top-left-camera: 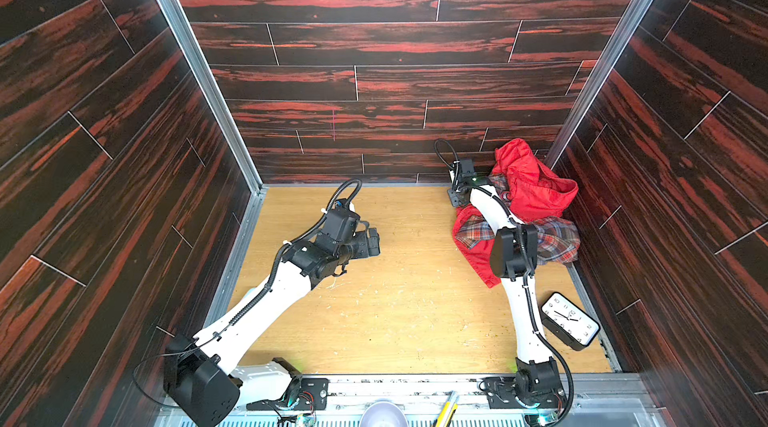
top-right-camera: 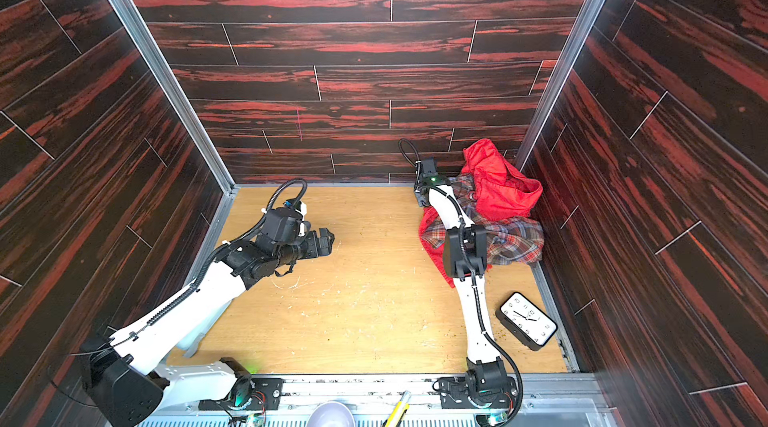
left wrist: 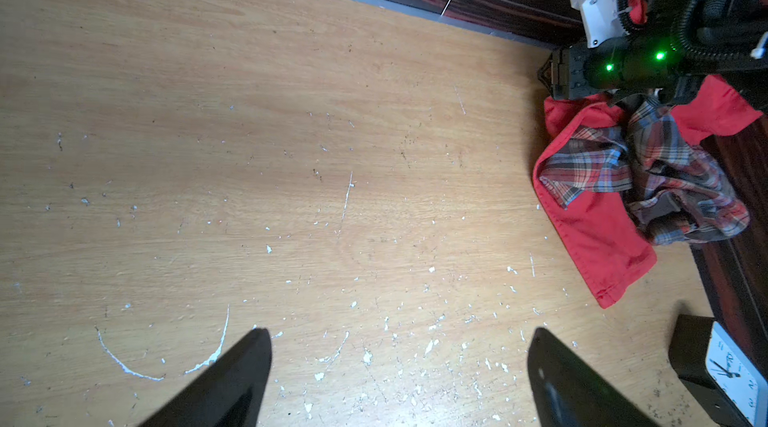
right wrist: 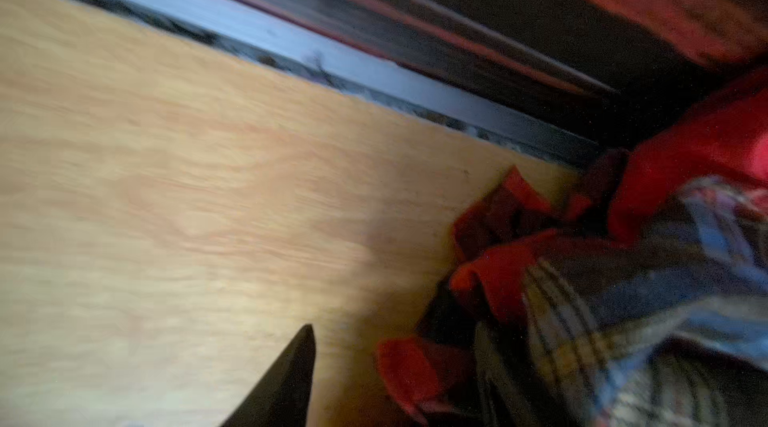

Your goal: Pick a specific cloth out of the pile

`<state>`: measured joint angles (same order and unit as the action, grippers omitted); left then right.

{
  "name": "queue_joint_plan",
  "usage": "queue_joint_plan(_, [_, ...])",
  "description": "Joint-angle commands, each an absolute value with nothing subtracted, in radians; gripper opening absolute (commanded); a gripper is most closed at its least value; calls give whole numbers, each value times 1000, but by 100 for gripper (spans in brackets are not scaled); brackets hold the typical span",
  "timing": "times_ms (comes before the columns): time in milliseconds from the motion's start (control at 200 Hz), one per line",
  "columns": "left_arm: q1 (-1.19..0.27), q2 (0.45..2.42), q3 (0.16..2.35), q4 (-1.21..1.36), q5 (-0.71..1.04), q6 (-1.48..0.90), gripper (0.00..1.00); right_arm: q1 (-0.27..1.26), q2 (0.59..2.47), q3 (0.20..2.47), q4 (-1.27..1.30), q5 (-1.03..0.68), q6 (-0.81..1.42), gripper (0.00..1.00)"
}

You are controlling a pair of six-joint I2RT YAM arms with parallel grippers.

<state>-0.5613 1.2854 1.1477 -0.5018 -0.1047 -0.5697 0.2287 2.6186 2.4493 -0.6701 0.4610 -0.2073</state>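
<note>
Tabletop (top-left-camera: 395,312) seen as matt scratched wood, walls (top-left-camera: 374,42) clad in glossy wood-look panels, red garment (top-left-camera: 532,183) and plaid shirt (top-left-camera: 557,240) made of soft cloth, clock (top-left-camera: 571,319) cased in plastic.

The scratched wooden table (top-left-camera: 395,300) carries the pile (top-left-camera: 557,238) and a clock (top-left-camera: 571,321).

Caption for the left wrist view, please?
Open left end effector above scratched wooden tabletop; plaid shirt crumpled on a red garment, analog clock nearby.
</note>
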Motion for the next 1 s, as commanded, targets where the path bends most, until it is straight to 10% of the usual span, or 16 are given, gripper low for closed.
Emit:
queue_joint_plan(0, [-565, 1289, 1154, -520, -107, -581, 99, 231, 2693, 2453, -658, 508, -227, 63])
queue_joint_plan(336, [-564, 1291, 1152, -523, -109, -581, 99, 229, 2717, 2433, -637, 576, -261, 63])
queue_joint_plan(666, [-564, 1297, 1159, -521, -105, -581, 99, 227, 2665, 2478, -633, 531, -212, 0])
queue_joint_plan(997, [-564, 1309, 1153, -497, -81, -587, 99, 228, 2447, 2531, -620, 362, -142, 0])
